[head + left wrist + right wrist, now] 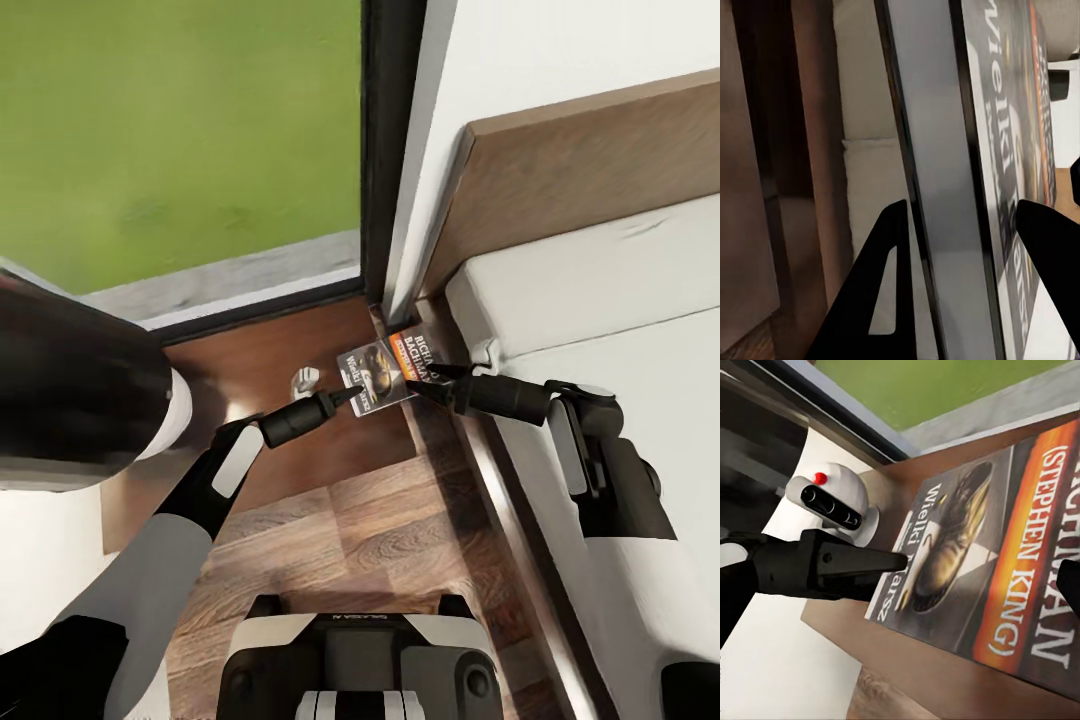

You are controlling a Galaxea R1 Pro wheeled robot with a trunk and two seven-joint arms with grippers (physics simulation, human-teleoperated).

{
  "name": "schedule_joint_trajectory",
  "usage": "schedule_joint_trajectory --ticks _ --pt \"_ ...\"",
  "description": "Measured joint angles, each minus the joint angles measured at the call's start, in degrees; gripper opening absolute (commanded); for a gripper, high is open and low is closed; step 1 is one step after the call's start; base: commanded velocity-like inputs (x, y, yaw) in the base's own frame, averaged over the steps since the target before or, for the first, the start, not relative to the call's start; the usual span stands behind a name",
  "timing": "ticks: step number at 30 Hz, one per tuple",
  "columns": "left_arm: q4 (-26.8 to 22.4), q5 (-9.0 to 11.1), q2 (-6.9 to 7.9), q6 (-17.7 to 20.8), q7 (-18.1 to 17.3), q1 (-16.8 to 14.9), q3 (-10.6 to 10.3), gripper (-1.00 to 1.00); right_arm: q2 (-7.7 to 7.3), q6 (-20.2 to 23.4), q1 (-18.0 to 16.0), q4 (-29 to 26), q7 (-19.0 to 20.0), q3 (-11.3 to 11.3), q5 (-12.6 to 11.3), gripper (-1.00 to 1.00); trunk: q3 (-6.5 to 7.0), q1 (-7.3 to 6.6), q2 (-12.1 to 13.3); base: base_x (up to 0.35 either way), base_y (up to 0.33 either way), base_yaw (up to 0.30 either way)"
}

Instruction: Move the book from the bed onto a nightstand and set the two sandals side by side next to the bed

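Left gripper (352, 396): fingers astride the near-left edge of the book (390, 372), one above the cover, one below; clamped on it, judging by the left wrist view.
Right gripper (424, 381): at the book's right edge, fingertips on or just over the cover; open or clamped cannot be told.
Book: face up over the nightstand (270, 350), orange band to the right, between both grippers; held clear above the top, not resting on it.
Nightstand: dark wood, in the corner between window (180, 130) and bed (600, 300).
Step in hand: carrying the book over the nightstand, not yet lowered.
Next move: finish moving the book over the nightstand and lower it, then open fingers, draw both arms back level without dragging the book off; then go for the sandals.
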Motion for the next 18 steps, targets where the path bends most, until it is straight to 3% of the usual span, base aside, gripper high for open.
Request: schedule_joint_trajectory --ticks 8,18 --pt "0.01 -0.02 0.00 -0.01 0.02 -0.01 0.00 -1.00 0.00 -0.07 0.01 -0.01 0.04 0.00 -0.01 1.00 0.00 0.01 0.00 -0.030 -0.001 0.172" --pt "0.01 -0.01 0.00 0.00 -0.23 -0.01 0.00 -1.00 0.00 -0.07 0.01 -0.01 0.27 -0.01 -0.01 1.00 0.00 0.03 0.00 -0.298 0.000 0.018"
